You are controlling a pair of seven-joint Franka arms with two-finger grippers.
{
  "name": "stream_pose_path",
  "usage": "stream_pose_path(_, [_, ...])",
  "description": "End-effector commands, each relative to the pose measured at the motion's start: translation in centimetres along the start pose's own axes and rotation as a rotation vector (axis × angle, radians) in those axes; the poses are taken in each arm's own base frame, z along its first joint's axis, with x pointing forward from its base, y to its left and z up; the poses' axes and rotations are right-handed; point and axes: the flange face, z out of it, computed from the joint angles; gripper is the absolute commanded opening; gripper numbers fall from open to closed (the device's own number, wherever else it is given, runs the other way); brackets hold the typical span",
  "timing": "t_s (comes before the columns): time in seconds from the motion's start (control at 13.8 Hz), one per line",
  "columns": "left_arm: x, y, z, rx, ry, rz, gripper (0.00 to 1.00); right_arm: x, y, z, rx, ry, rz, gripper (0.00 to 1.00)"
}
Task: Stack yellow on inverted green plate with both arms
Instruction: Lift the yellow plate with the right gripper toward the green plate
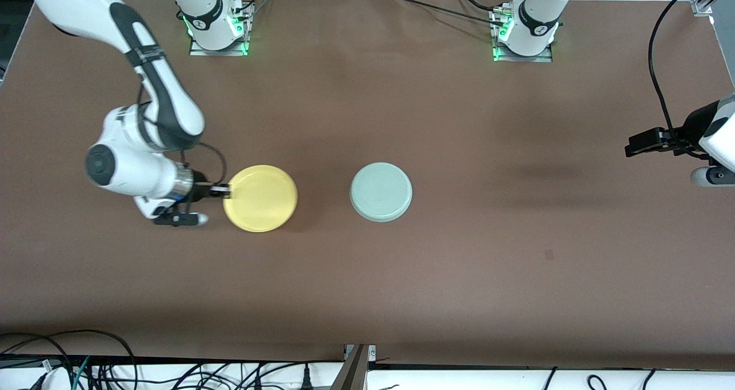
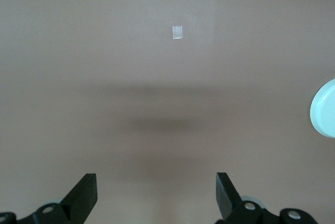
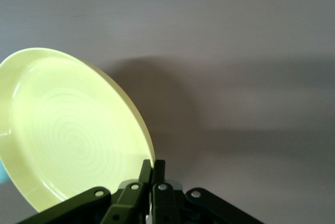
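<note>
A brown table [image 1: 402,298] is seen, cables [image 1: 115,373] strung along its front edge. The yellow plate [image 1: 261,198] is pinched at its rim by the closed right gripper [image 1: 221,191], toward the right arm's end. The inverted green plate [image 1: 381,192] sits mid-table, well apart. The left gripper [image 2: 157,195] is held wide open, empty, over bare table.

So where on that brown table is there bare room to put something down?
Plenty: the stretch between the green plate and the waiting, open left gripper, and the strip nearer the camera. It is crowded only where the right gripper pinches the yellow plate's rim.
</note>
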Motion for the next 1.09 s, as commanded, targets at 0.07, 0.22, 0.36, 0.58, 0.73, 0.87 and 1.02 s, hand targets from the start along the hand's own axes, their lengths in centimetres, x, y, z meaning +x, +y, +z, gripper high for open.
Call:
stream_pose_path(0.07, [-0.4, 0.5, -0.7, -0.005, 0.01, 0.021, 1.0, -2.5, -14.0, 3.2, 0.075, 0.051, 0.117, 0.0])
stream_pose_path(0.22, [-0.4, 0.5, -0.7, -0.005, 0.01, 0.021, 1.0, -3.7, -18.9, 5.9, 0.094, 0.039, 0.163, 0.0])
stream_pose_path(0.36, [-0.4, 0.4, -0.7, -0.007, 0.011, 0.02, 1.0, -4.3, -22.4, 8.1, 0.118, 0.038, 0.178, 0.0])
stream_pose_path(0.58, [-0.4, 0.1, -0.8, -0.007, 0.011, 0.016, 1.0, -5.9, -24.1, 10.0, 0.099, 0.049, 0.133, 0.0])
stream_pose_path(0.73, [-0.4, 0.1, -0.7, -0.007, 0.01, 0.016, 1.0, -5.8, -23.8, 10.8, 0.075, 0.055, 0.114, 0.0])
stream_pose_path(0.87, [-0.4, 0.0, -0.8, -0.007, 0.011, 0.014, 1.0, -5.6, -22.8, 11.5, 0.042, 0.063, 0.102, 0.0])
stream_pose_path(1.02, [-0.2, 0.0, -0.5, -0.009, 0.007, 0.019, 1.0, -6.5, -22.4, 12.9, 0.023, 0.043, 0.097, 0.0])
